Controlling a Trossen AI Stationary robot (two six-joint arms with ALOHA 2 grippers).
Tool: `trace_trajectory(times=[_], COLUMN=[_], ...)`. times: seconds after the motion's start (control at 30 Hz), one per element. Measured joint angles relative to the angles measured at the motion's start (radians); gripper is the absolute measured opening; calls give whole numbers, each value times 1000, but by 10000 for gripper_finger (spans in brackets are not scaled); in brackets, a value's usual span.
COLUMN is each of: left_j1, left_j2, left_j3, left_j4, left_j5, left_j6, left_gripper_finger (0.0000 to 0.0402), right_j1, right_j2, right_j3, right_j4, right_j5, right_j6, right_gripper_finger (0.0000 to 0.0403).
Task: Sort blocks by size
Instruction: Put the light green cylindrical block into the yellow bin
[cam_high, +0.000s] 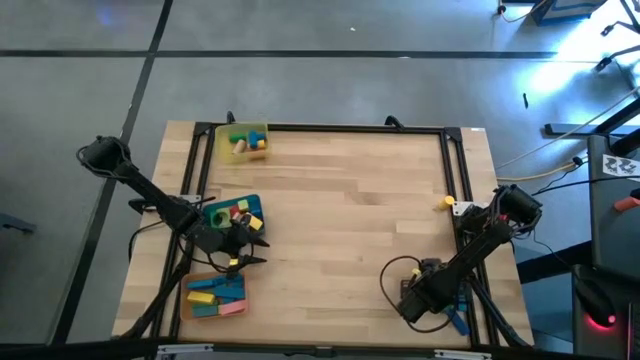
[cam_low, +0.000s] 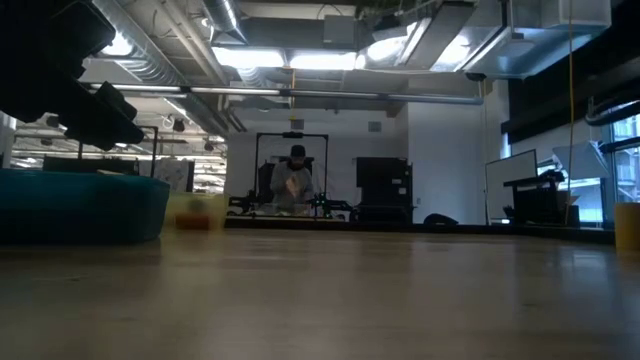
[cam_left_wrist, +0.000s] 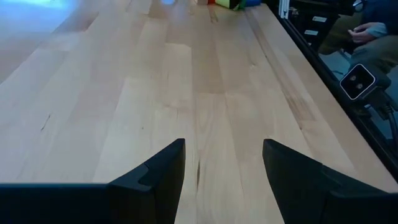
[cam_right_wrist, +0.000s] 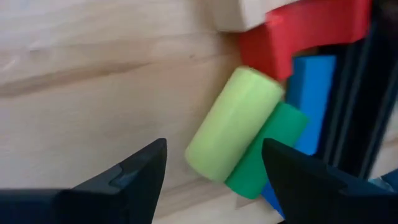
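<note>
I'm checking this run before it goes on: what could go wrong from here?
The light green cylinder lies on its side ahead of the open right gripper, pressed against a darker green cylinder and a red block; it may roll away, or the fingers could catch a neighbour. These blocks sit by the table's edge rail, crowding the approach.

A pale wooden plank table (cam_high: 340, 200) framed in black was seen, on which yellow (cam_high: 243, 142), blue (cam_high: 233, 212) and orange rectangular trays (cam_high: 215, 297) lay beside a small yellow block (cam_high: 448, 201).

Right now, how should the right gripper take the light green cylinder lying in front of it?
Grip the light green cylinder across its round sides, mid-length, coming from above. It lies flat against a darker green block, so one finger needs that seam; the right gripper is open.
</note>
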Motion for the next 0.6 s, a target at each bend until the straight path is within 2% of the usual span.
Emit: trace_trajectory(times=[0.33,0.6], left_j1=[0,0], left_j2=[0,0], left_j3=[0,0], left_j4=[0,0], left_j5=[0,0], left_j6=[18,16], left_gripper_finger=[198,198], right_j1=[0,0], right_j2=[-2,-3], right_j3=[-57,-61], right_j4=[95,77], right_j5=[22,61], right_j6=[-1,-6], right_gripper_finger=[264,264])
